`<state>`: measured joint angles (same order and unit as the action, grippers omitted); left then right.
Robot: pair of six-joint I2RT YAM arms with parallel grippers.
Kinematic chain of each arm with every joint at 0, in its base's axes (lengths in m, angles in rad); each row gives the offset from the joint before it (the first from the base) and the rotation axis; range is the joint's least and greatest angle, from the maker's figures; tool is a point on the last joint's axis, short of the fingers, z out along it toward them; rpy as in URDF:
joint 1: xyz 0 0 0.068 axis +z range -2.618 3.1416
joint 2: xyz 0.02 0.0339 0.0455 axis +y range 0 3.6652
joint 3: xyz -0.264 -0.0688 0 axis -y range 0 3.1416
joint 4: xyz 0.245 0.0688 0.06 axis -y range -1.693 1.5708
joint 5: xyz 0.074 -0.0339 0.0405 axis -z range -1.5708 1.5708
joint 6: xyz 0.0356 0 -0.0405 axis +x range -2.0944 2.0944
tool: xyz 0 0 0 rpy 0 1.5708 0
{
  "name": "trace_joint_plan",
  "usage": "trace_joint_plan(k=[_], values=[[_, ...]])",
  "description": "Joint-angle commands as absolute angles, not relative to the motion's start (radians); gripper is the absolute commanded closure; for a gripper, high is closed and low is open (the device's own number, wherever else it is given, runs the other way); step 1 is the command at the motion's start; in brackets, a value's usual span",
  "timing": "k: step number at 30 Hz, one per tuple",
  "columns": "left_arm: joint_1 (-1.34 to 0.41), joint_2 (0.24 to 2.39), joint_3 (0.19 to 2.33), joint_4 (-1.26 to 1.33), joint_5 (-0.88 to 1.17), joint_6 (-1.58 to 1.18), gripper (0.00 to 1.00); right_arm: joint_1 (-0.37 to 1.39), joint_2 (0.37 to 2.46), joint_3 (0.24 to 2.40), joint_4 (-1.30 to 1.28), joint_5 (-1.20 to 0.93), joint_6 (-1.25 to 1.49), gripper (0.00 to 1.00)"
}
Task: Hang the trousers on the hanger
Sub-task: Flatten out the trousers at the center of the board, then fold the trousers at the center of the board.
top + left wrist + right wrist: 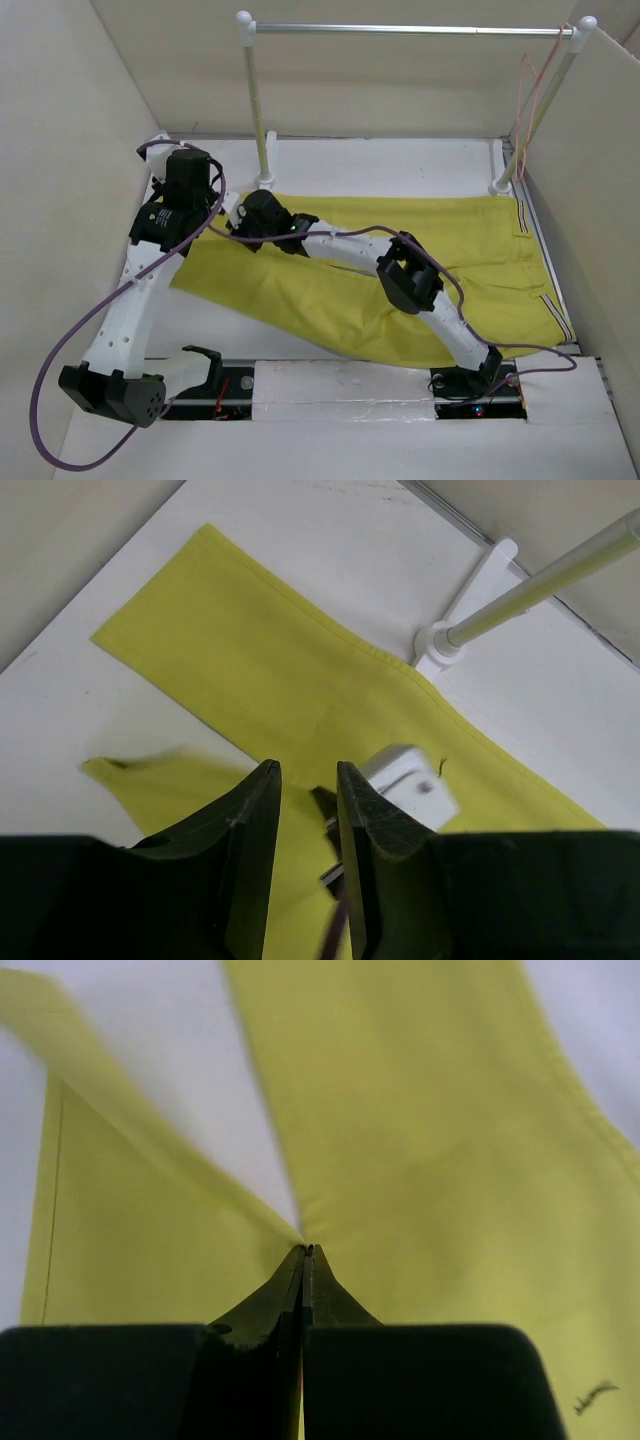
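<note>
- Black right gripper is clamped on a raised fold of the smooth yellow trousers, which lie spread on the white table.
- Left gripper hovers over the cloth, jaws parted and empty.
- Thin pink wire hanger hangs at the right end of the silver rail.

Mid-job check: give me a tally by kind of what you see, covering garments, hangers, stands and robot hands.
Garments: 1, the yellow trousers
Hangers: 1, the pink hanger, by the rail's right end
Stands: 1, the white-posted stand
Robot hands: 2, the left hand and the right hand
Total: 5
</note>
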<state>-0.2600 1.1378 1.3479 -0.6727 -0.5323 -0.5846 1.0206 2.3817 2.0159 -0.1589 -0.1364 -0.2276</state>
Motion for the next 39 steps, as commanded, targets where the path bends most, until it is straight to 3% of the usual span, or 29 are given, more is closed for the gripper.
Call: trace_joint_plan(k=[1,3,4,7,10,12,13,15,16,17,19,20,23,26,28,31,39], values=[[-0.256,1.127,1.338,-0.683,-0.594,-0.594,0.75,0.973,2.416,2.095,-0.078,-0.120,-0.007,1.00],[-0.256,1.124,1.330,-0.690,-0.610,-0.601,0.75,0.963,2.445,2.150,-0.098,-0.124,0.046,1.00],[-0.256,1.117,1.313,-0.690,-0.614,-0.603,0.74,0.963,2.451,2.167,-0.122,-0.120,0.057,0.83],[-0.256,1.106,1.278,-0.707,-0.623,-0.618,0.71,0.963,2.435,2.169,-0.138,-0.115,0.046,0.49],[-0.256,1.097,1.215,-0.704,-0.615,-0.637,0.66,0.942,2.346,2.049,-0.086,-0.159,0.043,0.43],[-0.256,1.100,1.180,-0.703,-0.580,-0.652,0.60,0.931,2.263,1.975,-0.078,-0.187,0.038,0.42],[-0.256,1.107,1.146,-0.706,-0.569,-0.676,0.60,0.931,2.229,1.929,-0.074,-0.190,0.023,0.49],[-0.243,1.121,1.114,-0.715,-0.520,-0.709,0.58,0.920,2.148,1.766,-0.064,-0.178,0.012,0.69],[-0.176,1.132,1.068,-0.712,-0.478,-0.724,0.58,0.920,2.058,1.702,-0.057,-0.173,-0.020,0.94],[-0.122,1.132,1.034,-0.677,-0.365,-0.723,0.58,0.920,2.008,1.568,-0.049,-0.163,-0.026,1.00],[0.019,1.114,0.903,-0.609,-0.219,-0.689,0.59,0.920,1.859,1.429,-0.020,-0.155,-0.032,1.00],[0.184,1.108,0.856,-0.548,-0.075,-0.678,0.60,0.920,1.806,1.360,-0.011,-0.156,-0.032,1.00],[0.395,1.088,0.752,-0.494,0.066,-0.647,0.61,0.930,1.633,1.126,-0.009,-0.173,-0.038,1.00],[0.443,1.112,0.735,-0.495,0.029,-0.664,0.63,0.952,1.480,0.962,-0.011,-0.172,-0.041,0.92],[0.480,1.166,0.715,-0.471,0.037,-0.689,0.63,0.962,1.386,0.884,-0.040,-0.175,-0.060,0.77],[0.498,1.225,0.697,-0.420,0.044,-0.710,0.62,0.971,1.303,0.871,-0.092,-0.161,-0.087,0.71],[0.499,1.414,0.661,-0.288,0.051,-0.732,0.59,0.982,1.134,0.854,-0.186,-0.120,-0.147,0.68]])
